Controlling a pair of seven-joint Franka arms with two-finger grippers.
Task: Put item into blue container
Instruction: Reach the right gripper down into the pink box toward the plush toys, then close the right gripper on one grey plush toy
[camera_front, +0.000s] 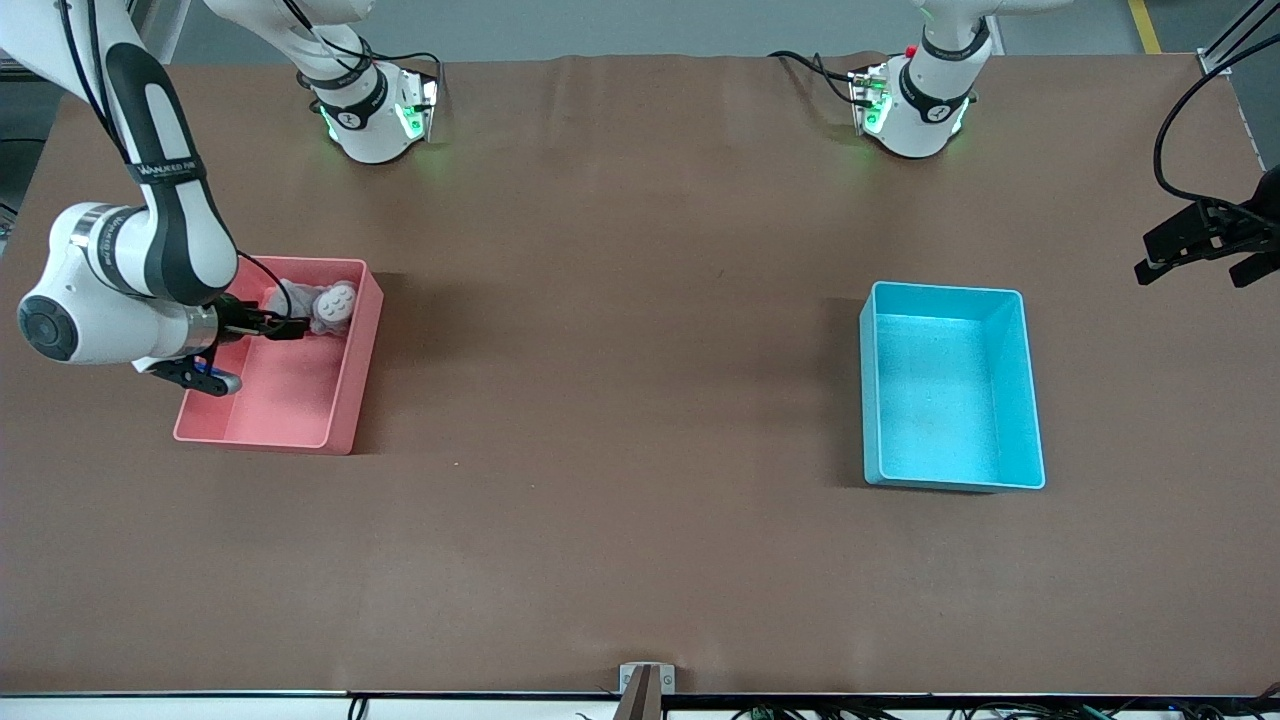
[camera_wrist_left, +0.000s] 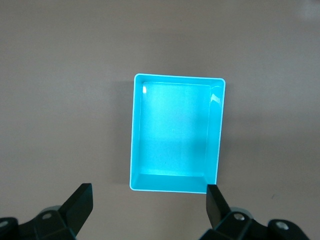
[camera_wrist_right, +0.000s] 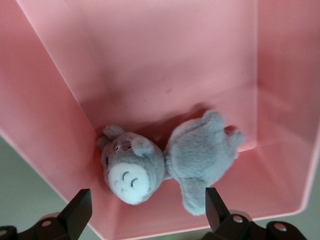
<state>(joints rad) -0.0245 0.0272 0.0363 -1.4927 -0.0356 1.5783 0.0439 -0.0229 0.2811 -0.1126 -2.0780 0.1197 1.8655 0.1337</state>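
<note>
Right gripper (camera_front: 268, 325), fingers spread and empty, is above pink bin (camera_front: 345, 400) to take the grey plush toy (camera_front: 318, 305) lying there. Blue container (camera_front: 1030, 400) sits empty toward left arm's end. Left gripper (camera_front: 1200, 250) waits, spread wide, over table (camera_front: 620, 500) edge.

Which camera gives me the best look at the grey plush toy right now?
The right wrist view: the grey plush toy takes up the lower middle of the frame, lying in a corner of the pink bin, its white face showing. The front view shows it small, partly hidden by the right end effector. The left wrist view shows only the blue container.
</note>
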